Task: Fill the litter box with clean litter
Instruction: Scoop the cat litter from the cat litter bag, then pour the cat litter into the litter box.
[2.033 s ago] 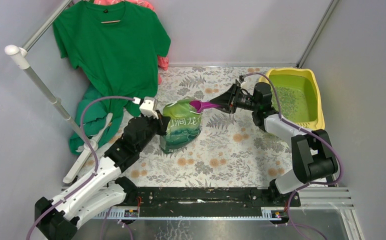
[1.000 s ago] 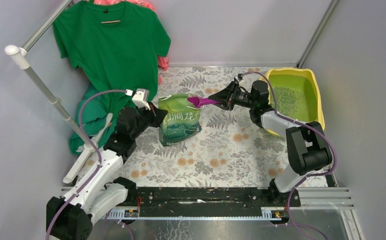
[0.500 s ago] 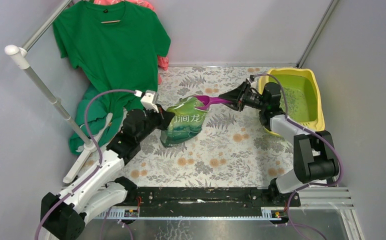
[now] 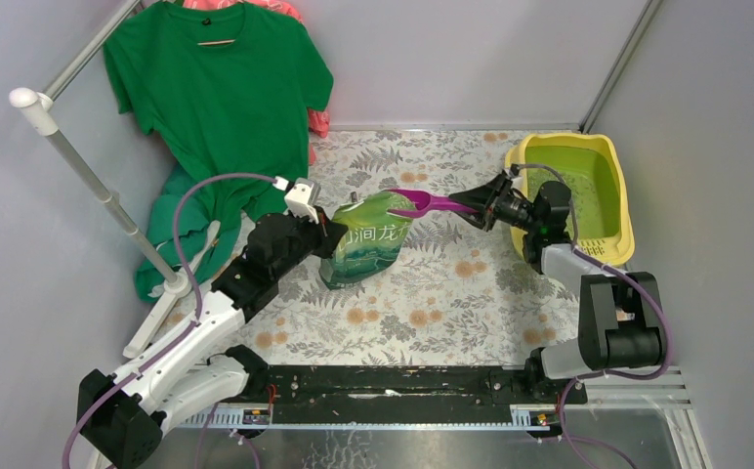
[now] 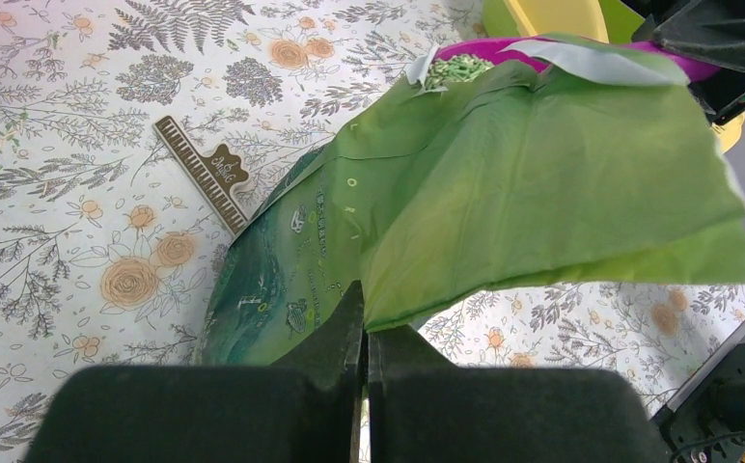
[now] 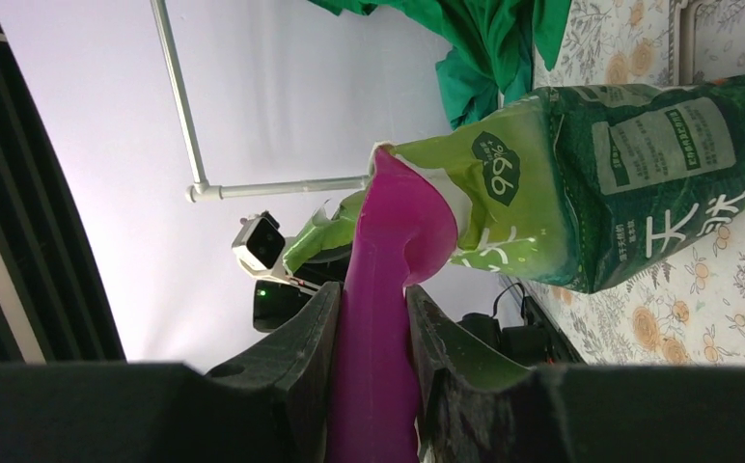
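A table covered by a floral cloth is enclosed by grey walls. From the near left corner, the left arm is stretched forward and to the right, well above the cloth. The left gripper is seen with its jaws pressed fully together on a fold at the upper edge of the green bag, which is tilted towards the right. At the bag's open mouth the bowl of a purple scoop is inserted, and clean litter is seen there as a small heap of green granules. The scoop's handle is clamped between the partly closed jaws of the right gripper, whose wrist is pointed left. The right arm is folded upward from its base, its forearm passing over the near left corner of the litter box, which is set at the far right, well apart from the bag. A green T-shirt is hung at the back left.
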You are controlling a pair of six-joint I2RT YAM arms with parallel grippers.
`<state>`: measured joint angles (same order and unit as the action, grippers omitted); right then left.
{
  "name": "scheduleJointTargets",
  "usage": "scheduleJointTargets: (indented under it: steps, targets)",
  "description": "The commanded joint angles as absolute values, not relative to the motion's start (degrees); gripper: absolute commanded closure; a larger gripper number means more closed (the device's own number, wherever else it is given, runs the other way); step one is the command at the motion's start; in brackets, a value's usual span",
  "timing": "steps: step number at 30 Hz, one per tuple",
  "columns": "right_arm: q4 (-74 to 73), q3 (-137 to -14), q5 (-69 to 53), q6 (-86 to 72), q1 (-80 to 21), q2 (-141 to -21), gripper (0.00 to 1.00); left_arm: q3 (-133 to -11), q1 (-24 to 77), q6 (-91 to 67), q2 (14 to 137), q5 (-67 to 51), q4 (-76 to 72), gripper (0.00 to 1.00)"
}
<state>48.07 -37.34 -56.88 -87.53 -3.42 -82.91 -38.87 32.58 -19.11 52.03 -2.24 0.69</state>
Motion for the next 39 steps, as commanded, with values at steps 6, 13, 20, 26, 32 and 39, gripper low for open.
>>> scheduleJointTargets:
  steps: [6,13,20,26,32,39]
  targets:
    - [57.2,-30.9,-60.0,-90.8,1.2,-79.1,1.0,-44.6,32.3,-18.3,49.2,1.0,-10.1,0.99]
    - [61.2,-28.0,-61.1,-92.8,3.8,-78.4,1.0,-44.9,32.3,-18.2,48.8,1.1,-9.7,1.0]
    - [73.6,-27.0,-60.9,-101.2,5.3,-80.1,1.0,-44.7,32.3,-18.3,48.9,1.1,-9.8,1.0]
    - [85.4,-27.9,-60.3,-109.6,7.0,-82.6,1.0,-44.5,32.3,-18.3,48.9,1.1,-9.7,1.0]
    - [81.5,-31.7,-60.8,-108.4,11.0,-81.2,1.0,-44.9,32.3,-18.2,48.9,1.1,-9.2,1.0]
    - [66.2,-38.5,-61.1,-100.1,17.8,-78.8,1.0,-45.7,32.3,-18.2,49.6,0.5,-9.3,1.0]
